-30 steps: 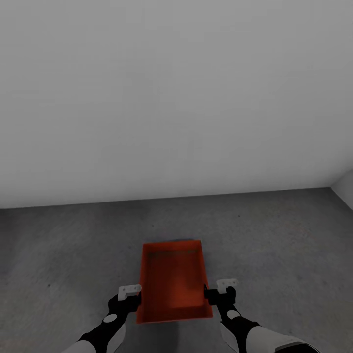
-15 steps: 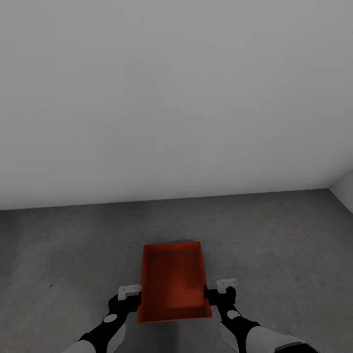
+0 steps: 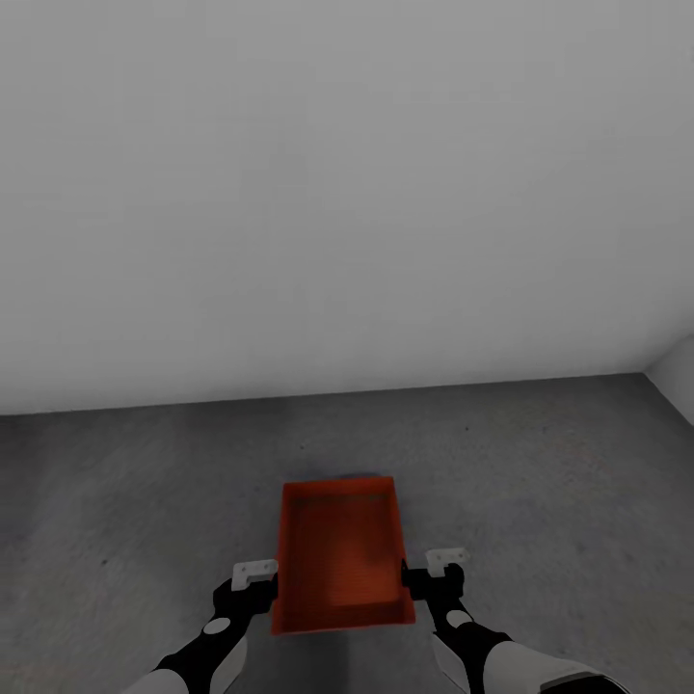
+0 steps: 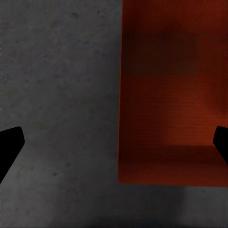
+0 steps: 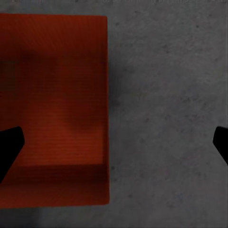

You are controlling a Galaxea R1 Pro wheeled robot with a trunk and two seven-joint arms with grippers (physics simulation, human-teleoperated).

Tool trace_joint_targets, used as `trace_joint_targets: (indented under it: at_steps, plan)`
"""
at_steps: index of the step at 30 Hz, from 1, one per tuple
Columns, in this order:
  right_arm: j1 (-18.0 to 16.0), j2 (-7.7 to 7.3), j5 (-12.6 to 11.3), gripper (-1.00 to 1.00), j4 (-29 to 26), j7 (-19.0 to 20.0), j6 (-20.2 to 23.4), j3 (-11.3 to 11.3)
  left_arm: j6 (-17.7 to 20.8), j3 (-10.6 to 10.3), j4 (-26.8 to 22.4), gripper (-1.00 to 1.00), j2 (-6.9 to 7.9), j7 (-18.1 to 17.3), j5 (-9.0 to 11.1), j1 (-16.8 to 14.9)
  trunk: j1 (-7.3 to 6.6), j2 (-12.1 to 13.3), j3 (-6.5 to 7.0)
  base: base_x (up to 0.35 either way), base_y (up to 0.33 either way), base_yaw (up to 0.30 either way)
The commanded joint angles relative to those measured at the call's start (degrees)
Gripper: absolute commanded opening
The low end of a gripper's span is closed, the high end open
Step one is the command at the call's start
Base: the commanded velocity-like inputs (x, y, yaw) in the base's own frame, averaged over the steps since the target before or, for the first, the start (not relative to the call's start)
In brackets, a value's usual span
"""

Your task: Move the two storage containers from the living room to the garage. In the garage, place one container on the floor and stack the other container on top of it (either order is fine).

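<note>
Orange container (image 3: pixel 339 554) on floor (image 3: pixel 540 463) between both spread jaws, below them.

Plain white wall (image 3: pixel 347 193) across upper half of head view, unmarked, softly and evenly lit, slightly greyer toward top. Second white wall (image 3: pixel 678 364) meets it at corner on far right. Dark grey mottled concrete floor (image 3: pixel 540 463) below, speckled with small darker flecks, faint dark smudge near wall base at centre. Straight seam where wall meets floor. Same rough grey concrete (image 4: pixel 57 95) in wrist views (image 5: pixel 166 118).
</note>
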Motion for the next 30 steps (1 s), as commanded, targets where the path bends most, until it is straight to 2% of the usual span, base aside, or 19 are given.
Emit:
trace_joint_targets:
  at_steps: [1,6,10,16,25,30]
  plan:
    - [-0.04,0.03,-0.09,1.00,0.07,-0.36,-0.10,0.47,-0.22,-0.42,0.05,1.00,0.01,0.21,0.60,-0.03,-0.23,0.39,0.15,0.000,0.000,0.000]
    - [-0.04,0.03,-0.08,1.00,0.07,-0.36,-0.10,0.47,-0.22,-0.42,0.05,1.00,0.01,0.21,0.60,-0.03,-1.32,2.40,1.05,0.000,0.000,0.000]
    - [-0.04,0.03,-0.08,1.00,0.07,-0.36,-0.10,0.47,-0.73,-0.42,0.09,1.00,0.01,0.21,0.60,-0.03,-1.32,2.40,1.05,0.000,0.000,0.000]
    - [-0.04,0.02,-0.09,1.00,0.07,-0.36,-0.11,0.47,-5.37,-0.42,0.97,1.00,-0.05,0.28,0.59,-0.03,-1.32,2.40,1.05,0.000,0.000,0.000]
    - [-0.04,0.04,-0.06,1.00,0.07,-0.36,-0.16,0.47,-5.87,-0.42,1.05,1.00,-0.03,0.30,0.60,-0.03,-1.32,2.40,1.05,-0.006,0.000,0.000]
    - [-0.04,0.04,-0.08,1.00,0.07,-0.36,-0.16,0.47,-5.80,-0.37,1.05,1.00,0.00,0.30,0.93,-0.03,-1.32,2.40,1.05,-0.188,0.000,0.000]
